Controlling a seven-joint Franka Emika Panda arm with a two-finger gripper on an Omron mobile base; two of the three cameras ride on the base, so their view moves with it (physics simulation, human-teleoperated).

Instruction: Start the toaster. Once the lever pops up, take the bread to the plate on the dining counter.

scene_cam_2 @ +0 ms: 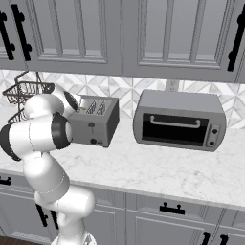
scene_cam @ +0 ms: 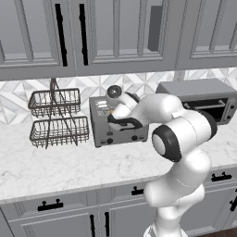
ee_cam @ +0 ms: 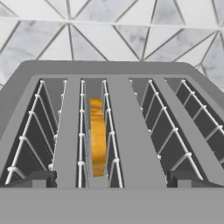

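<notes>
Gripper: jaws spread wide, holding nothing, poised over the toaster.
Bread: stood on edge in the second slot from left.
Toaster: sat on the counter, beside the oven.

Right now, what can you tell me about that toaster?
The toaster is a boxy grey metal one with four wire-lined slots on top and black levers and knobs on its front. It stands upright on the marble counter, between a wire basket rack and a toaster oven. One golden bread slice sits in a slot.
</notes>
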